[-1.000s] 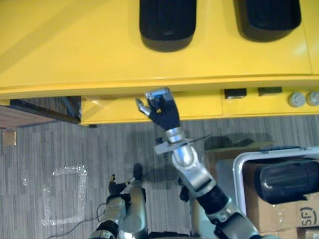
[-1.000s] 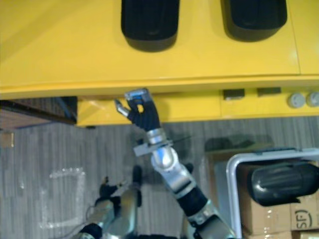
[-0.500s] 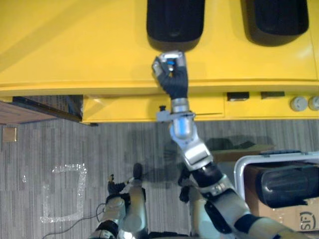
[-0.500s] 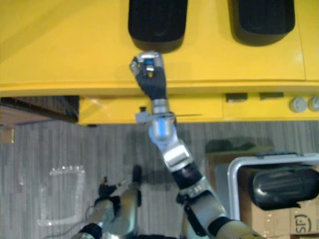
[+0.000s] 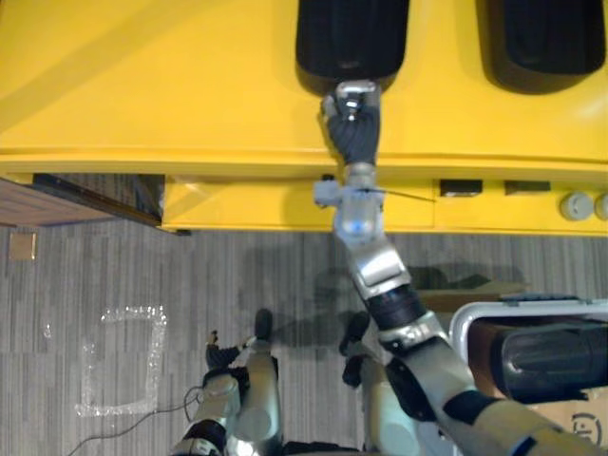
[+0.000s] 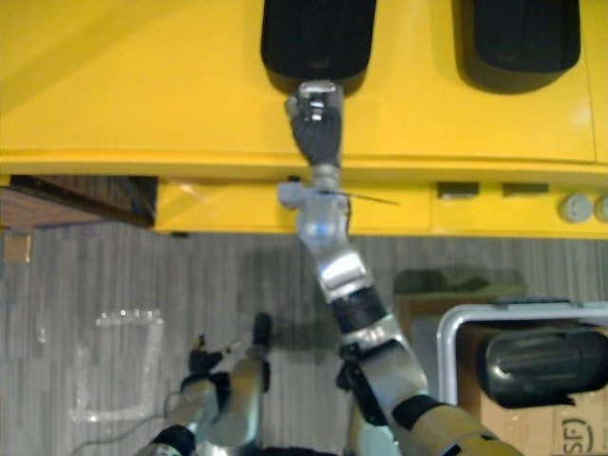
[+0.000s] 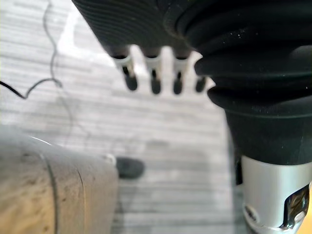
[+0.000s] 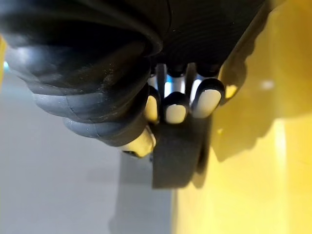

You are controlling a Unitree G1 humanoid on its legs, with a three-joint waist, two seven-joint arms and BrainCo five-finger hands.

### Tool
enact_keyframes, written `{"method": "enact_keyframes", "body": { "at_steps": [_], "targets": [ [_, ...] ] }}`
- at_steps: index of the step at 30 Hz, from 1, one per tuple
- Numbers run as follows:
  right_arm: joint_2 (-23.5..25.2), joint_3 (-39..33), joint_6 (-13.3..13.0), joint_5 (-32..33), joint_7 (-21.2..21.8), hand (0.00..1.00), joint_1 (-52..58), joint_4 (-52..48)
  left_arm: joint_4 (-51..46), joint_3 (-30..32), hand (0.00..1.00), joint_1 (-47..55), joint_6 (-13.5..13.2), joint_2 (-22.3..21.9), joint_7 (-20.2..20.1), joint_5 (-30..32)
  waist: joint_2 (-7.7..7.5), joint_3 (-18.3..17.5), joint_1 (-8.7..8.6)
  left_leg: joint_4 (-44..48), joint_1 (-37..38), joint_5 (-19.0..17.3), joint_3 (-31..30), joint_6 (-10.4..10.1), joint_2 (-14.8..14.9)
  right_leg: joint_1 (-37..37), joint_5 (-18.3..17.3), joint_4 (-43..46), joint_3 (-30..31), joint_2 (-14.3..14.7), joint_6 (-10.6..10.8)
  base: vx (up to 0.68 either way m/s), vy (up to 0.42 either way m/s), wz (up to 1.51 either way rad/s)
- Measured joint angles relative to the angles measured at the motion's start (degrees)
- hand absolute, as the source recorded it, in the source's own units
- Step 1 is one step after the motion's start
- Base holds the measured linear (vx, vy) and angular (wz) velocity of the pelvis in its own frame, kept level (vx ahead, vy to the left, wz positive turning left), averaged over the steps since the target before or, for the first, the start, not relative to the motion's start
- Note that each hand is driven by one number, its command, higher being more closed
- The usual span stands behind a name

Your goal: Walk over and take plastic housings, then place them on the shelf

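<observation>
Black housing [image 5: 351, 43] lengthwise away from right hand [image 5: 353, 123].

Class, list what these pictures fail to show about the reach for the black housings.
1. Eye views: near housing and second housing on the yellow surface, cut off by the top edge.
2. Eye and right wrist views: whether the right hand touches the near housing; its dark cover hides contact.
3. Lower right: third housing, cut by the right edge.

Your right hand [image 5: 353, 125], a second ago below the front edge of the yellow shelf [image 5: 142, 95], now reaches over that edge to the near end of the left black plastic housing [image 5: 351, 38], its arm stretched straighter.
</observation>
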Motion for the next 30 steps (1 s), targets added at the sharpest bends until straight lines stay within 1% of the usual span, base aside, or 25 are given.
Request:
{"method": "enact_keyframes", "body": {
  "at_steps": [7, 11, 19, 25, 28, 30],
  "targets": [
    [0.1, -1.1, 0.2, 0.0, -0.6, 1.0, -1.2, 2.2, 0.0, 0.0, 0.0, 0.0, 0.0, 0.0, 0.0, -0.7, 0.01, 0.0, 0.52, 0.3, 0.0, 0.0, 0.0, 0.0, 0.1, -0.1, -0.1, 0.4, 0.0, -0.1, -0.1, 0.0, 0.003, 0.0],
    [0.0, -1.8, 1.2, 0.0, -0.6, 1.0, -2.9, 3.6, 0.0, 0.0, 0.0, 0.0, 0.0, 0.0, 0.0, -0.7, 0.02, 0.0, 0.75, 0.3, -0.1, 0.0, 0.0, 0.0, 0.1, -0.2, -0.1, 0.6, 0.0, -0.1, -0.2, 0.0, 0.0, 0.0],
    [0.0, -1.8, 1.3, 0.0, -0.6, 1.0, -4.3, 3.6, -0.2, 0.0, 0.0, 0.0, 0.0, 0.0, 0.0, -0.7, 0.09, 0.0, 1.02, 0.4, -0.2, 0.0, 0.0, 0.0, 0.0, -0.3, -0.1, 0.6, 0.0, -0.3, -0.2, 0.0, 0.0, 0.0],
    [0.1, -2.5, 1.8, -0.6, -0.7, 1.0, -6.5, 4.4, -0.5, 0.0, 0.0, 0.0, 0.0, 0.0, 0.0, -0.7, 0.41, 0.2, 1.17, 0.8, -0.7, 0.0, 0.0, 0.0, 0.0, -0.9, -0.2, 1.1, 0.1, -0.3, -0.3, 0.0, 0.0, 0.0],
    [0.1, -3.2, 1.9, -0.6, -0.7, 1.0, -7.0, 5.2, -0.6, 0.0, 0.0, 0.0, 0.0, -0.1, 0.0, -0.7, 1.1, 0.6, 1.23, 1.2, -1.1, 0.0, -0.1, 0.0, 0.0, -1.2, -0.3, 1.5, 0.1, -0.4, -0.3, 0.0, 0.0, 0.0],
    [0.0, -3.2, 1.9, -0.6, -0.7, 1.0, -7.1, 5.8, -0.6, 0.0, 0.0, 0.0, 0.1, -0.1, -0.1, -0.7, 1.18, 0.6, 1.18, 1.2, -1.1, 0.0, -0.1, 0.0, 0.0, -1.2, -0.3, 1.5, 0.1, -0.4, -0.4, 0.0, 0.0, 0.0]
  ]
}}
